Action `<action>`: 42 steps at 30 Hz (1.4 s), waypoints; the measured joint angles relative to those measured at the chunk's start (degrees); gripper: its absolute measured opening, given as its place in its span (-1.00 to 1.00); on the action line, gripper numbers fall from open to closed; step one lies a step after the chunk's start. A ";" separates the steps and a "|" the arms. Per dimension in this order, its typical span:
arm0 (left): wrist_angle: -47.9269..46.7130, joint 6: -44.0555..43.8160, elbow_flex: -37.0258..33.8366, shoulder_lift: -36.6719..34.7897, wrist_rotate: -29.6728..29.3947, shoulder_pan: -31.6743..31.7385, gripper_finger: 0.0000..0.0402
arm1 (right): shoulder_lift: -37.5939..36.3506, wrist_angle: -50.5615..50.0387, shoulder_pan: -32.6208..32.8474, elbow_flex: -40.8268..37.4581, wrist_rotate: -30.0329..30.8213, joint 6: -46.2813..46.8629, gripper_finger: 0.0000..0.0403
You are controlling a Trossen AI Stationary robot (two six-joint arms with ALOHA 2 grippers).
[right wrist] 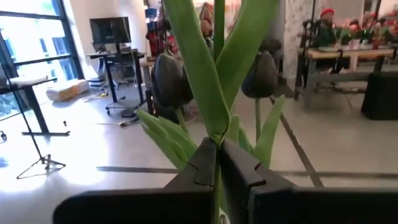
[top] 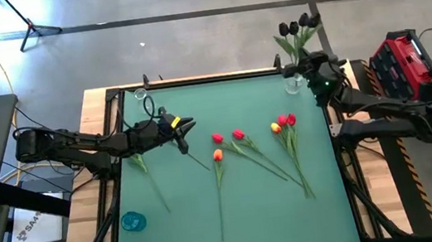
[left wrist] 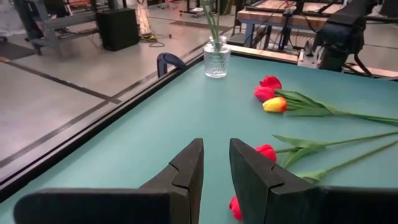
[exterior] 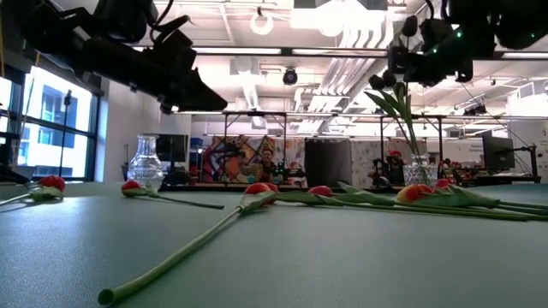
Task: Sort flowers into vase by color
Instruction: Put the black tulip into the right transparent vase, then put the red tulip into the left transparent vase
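Right gripper (right wrist: 217, 163) clamped on the green stem of one of the dark-headed tulips (top: 297, 27), holding it in the clear glass vase (top: 295, 85) at the table's far right corner. Your left gripper (top: 181, 134) hangs above the green table (top: 253, 208) near a second clear glass vase (top: 141, 95), fingers slightly apart, nothing between them. Red tulips (top: 239, 135) and orange-yellow tulips (top: 217, 155) lie loose mid-table. Judged light, limp, easily bruised: take them low on the stem, not the head, gently.
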 joint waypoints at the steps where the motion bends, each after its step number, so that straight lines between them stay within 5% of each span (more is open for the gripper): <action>1: -0.15 0.02 0.00 0.00 0.02 0.00 -0.67 | 0.01 1.49 -0.17 -0.82 -0.23 -0.92 -1.00; 16: -1.21 -0.76 0.00 0.00 -0.04 1.22 -0.67 | 0.27 -6.27 -2.73 -2.40 0.59 0.81 -0.96; 32: -1.31 -4.10 0.09 0.89 0.66 1.06 -0.67 | -0.60 -10.83 -7.53 -2.40 -12.45 8.76 0.08; 42: -1.77 -5.21 0.09 6.77 0.39 0.55 -0.67 | -1.09 -10.39 2.41 -2.37 -8.32 12.82 0.17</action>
